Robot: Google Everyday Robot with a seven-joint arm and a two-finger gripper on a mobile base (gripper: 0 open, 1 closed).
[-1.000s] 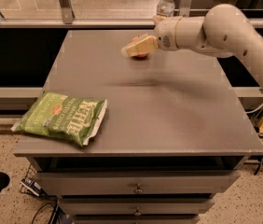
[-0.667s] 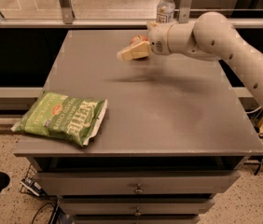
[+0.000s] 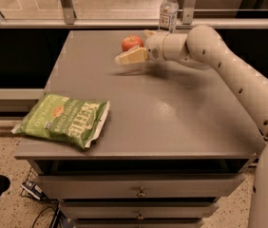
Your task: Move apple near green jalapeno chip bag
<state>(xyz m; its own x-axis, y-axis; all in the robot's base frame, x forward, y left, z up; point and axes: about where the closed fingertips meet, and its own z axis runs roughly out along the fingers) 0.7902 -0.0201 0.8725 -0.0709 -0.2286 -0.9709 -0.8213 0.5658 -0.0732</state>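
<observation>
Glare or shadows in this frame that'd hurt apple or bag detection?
Camera view: a mild sheen shows mid-way across the table. The gripper, just in front of the apple near the far edge, throws a soft shadow on the tabletop beneath itself, not onto the apple. The green jalapeno chip bag, at the near left corner, is evenly lit with no strong glare.

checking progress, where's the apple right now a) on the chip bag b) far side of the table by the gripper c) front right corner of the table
b: the apple is at the far side of the table, right beside the gripper, well apart from the green jalapeno chip bag at the near left corner.
</observation>
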